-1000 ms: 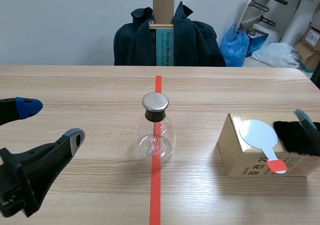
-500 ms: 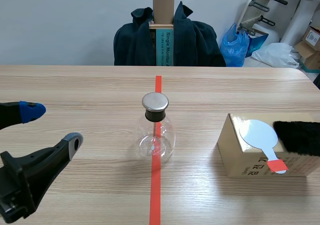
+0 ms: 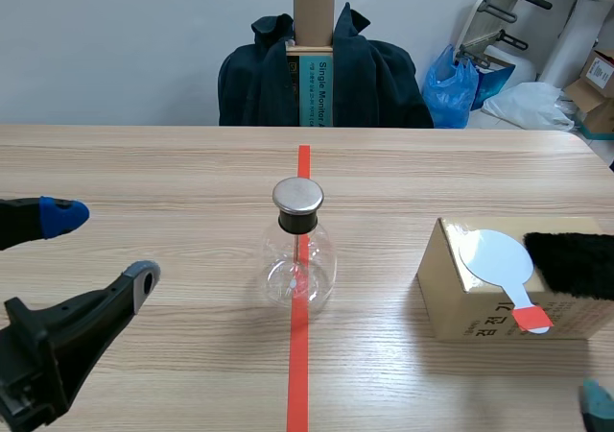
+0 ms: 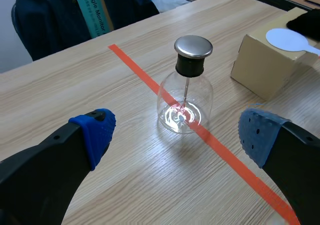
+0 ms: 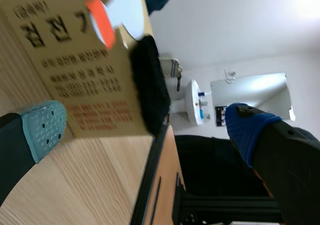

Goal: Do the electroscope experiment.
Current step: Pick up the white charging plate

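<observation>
The electroscope, a clear glass flask (image 3: 298, 259) with a metal cap (image 3: 297, 195), stands on the red tape line mid-table. To its right a cardboard box (image 3: 480, 302) carries a white disc paddle (image 3: 499, 256) with a red handle and a black fur pad (image 3: 574, 264). My left gripper (image 3: 101, 248) is open, left of the flask and apart from it. In the left wrist view the flask (image 4: 185, 102) stands ahead of the open left gripper (image 4: 176, 140). My right gripper (image 5: 145, 127) is open, close beside the box (image 5: 65, 60), with the fur (image 5: 150, 85) ahead. Only its pad tip (image 3: 597, 403) shows in the scene view.
A chair draped with a dark jacket (image 3: 321, 72) and holding an upright box stands behind the far table edge. Bags and boxes (image 3: 518, 86) lie on the floor at the back right. The table's right edge (image 3: 600, 154) is near the cardboard box.
The right gripper, at the fur's right end a second ago, pulled out of view and now shows at the near right corner. The left gripper stayed nearly in place.
</observation>
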